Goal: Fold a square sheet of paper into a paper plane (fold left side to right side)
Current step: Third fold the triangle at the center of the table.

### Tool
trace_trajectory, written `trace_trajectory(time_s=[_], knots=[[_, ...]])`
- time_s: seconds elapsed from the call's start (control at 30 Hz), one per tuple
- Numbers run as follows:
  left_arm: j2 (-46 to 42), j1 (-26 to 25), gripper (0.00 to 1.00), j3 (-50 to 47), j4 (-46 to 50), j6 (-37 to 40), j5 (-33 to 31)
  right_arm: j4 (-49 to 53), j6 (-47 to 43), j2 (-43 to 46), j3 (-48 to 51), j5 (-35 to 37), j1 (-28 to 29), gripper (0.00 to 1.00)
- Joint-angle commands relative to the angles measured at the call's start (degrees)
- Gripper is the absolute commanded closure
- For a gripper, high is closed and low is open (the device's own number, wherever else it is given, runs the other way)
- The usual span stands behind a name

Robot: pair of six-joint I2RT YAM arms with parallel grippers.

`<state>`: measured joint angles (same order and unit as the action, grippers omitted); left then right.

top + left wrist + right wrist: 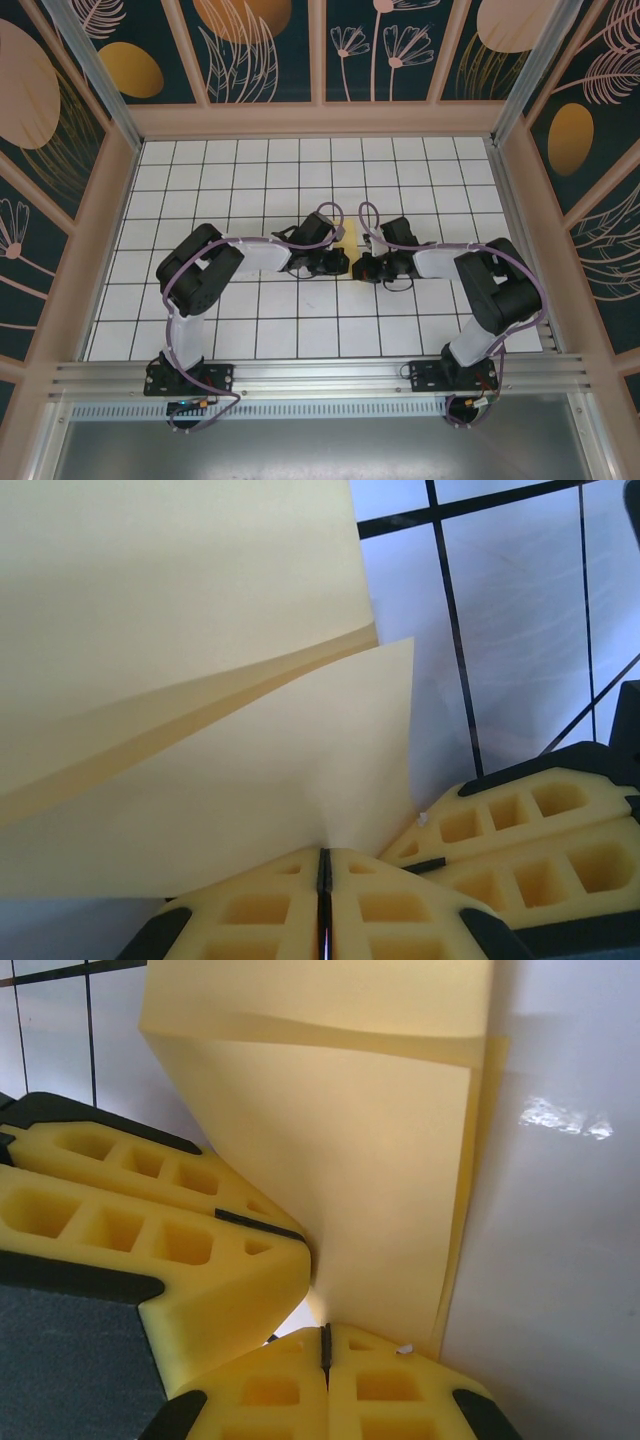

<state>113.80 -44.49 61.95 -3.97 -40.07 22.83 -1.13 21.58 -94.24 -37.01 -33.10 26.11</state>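
One folded paper sheet (200,730), clamped tight by the right claw (325,1340) only.

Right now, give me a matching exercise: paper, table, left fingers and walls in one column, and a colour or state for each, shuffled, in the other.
1 paper
2 table
3 left fingers
4 walls

A white with a black grid
B opening at the paper's edge
C dark teal with plant drawings
D pale yellow, folded over

Pairs: 1-D, 2-A, 3-B, 4-C
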Motion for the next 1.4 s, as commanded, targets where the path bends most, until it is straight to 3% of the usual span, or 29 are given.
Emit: trace_trajectory(time_s=[0.0,0.4,0.73,0.93,1.07,1.23,1.37], knots=[[2.31,3.40,0.88,0.89,2.99,2.83,-11.30,10.02,-0.67,-3.37,2.82,8.23,-1.40,1.00],[2.56,9.32,0.88,1.24,4.31,6.39,-14.29,10.36,-0.91,-3.13,3.51,7.90,-2.11,1.00],[-0.08,10.22,0.86,1.42,7.06,9.88,-18.16,10.00,-0.64,-2.29,3.45,6.74,-2.91,1.00],[-8.29,10.20,0.82,0.91,6.81,11.03,-14.27,9.71,-0.41,-2.27,2.92,6.37,-2.98,1.00],[-11.47,9.34,0.81,-0.37,3.57,10.18,-7.01,9.40,-0.05,-2.48,2.63,5.86,-2.88,1.00],[-9.01,4.24,0.80,-0.10,-0.60,8.08,-1.44,9.40,0.12,-2.55,2.56,5.87,-2.88,1.00],[-4.75,2.10,0.80,1.26,-2.09,6.57,-0.65,9.41,0.13,-2.55,2.45,5.93,-2.88,1.00]])
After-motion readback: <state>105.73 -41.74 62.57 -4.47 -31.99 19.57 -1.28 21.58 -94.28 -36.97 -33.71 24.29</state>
